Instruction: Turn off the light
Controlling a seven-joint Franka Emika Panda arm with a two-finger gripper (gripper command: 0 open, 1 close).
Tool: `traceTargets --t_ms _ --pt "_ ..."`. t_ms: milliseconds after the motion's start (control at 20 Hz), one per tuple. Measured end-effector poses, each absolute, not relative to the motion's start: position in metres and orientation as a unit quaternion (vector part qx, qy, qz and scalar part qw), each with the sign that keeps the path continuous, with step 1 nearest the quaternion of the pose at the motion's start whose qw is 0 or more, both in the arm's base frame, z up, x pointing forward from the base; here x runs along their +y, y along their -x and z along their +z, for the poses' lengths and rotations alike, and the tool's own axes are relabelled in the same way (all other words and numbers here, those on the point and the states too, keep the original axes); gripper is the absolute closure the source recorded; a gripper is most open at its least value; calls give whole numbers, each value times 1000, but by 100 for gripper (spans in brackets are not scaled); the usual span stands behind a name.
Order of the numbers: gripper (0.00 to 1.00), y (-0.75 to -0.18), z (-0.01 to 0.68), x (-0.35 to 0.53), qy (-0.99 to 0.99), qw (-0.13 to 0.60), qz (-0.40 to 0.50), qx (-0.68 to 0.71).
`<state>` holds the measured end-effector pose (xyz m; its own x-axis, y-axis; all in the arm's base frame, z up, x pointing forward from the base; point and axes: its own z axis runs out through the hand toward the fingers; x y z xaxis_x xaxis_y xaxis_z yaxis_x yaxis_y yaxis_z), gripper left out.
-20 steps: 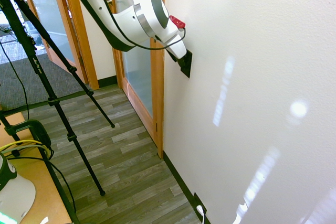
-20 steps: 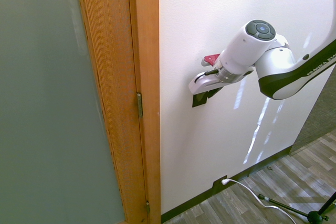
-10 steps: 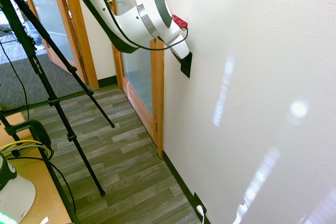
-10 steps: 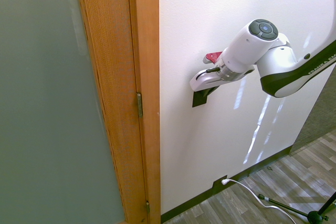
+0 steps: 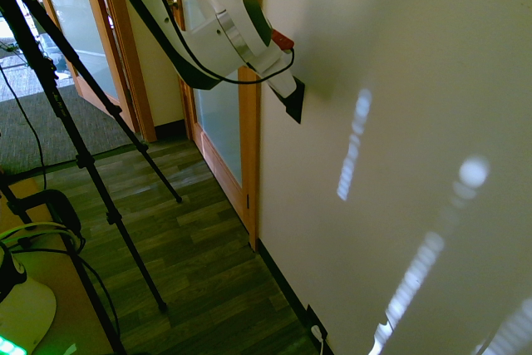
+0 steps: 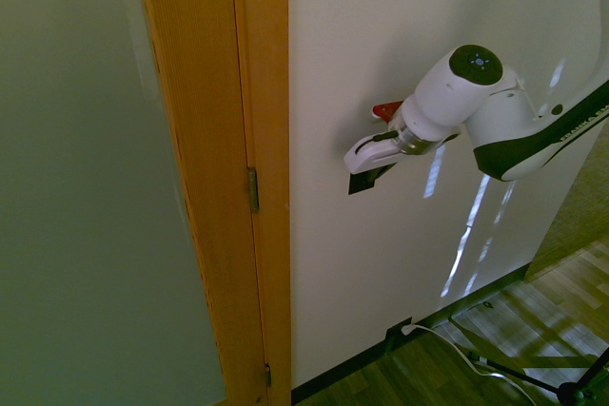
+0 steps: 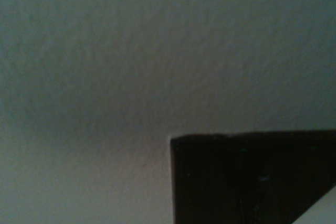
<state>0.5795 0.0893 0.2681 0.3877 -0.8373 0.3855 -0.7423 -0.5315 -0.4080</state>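
Note:
The light itself is out of view; the room looks dim. Its switch (image 5: 296,104) is a small black upright plate on the white wall, right of the wooden door frame. My gripper (image 5: 291,94) presses against the upper part of the plate, shut, with nothing held. In the second exterior view the white hand covers the top of the switch (image 6: 361,184), and the gripper (image 6: 374,169) touches it from the right. The wrist view shows a corner of the black switch (image 7: 247,182) up close against the wall.
A wooden door frame (image 6: 238,168) with a frosted glass door (image 6: 86,187) stands beside the switch. Low on the wall sits a black outlet plate with a white plug (image 6: 400,331). Wood-plank floor (image 5: 191,263) lies below.
The whole scene has grown darker. The hand has shifted slightly on the switch plate and the wrist has tilted a little.

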Motion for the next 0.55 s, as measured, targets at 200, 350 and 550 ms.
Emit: traceTargets --t_ms 200,350,550 --pt "0 -579 249 89 833 93 -266 476" --pt "0 -579 248 86 833 102 -265 475" --pt "0 -570 258 87 832 120 -274 467"
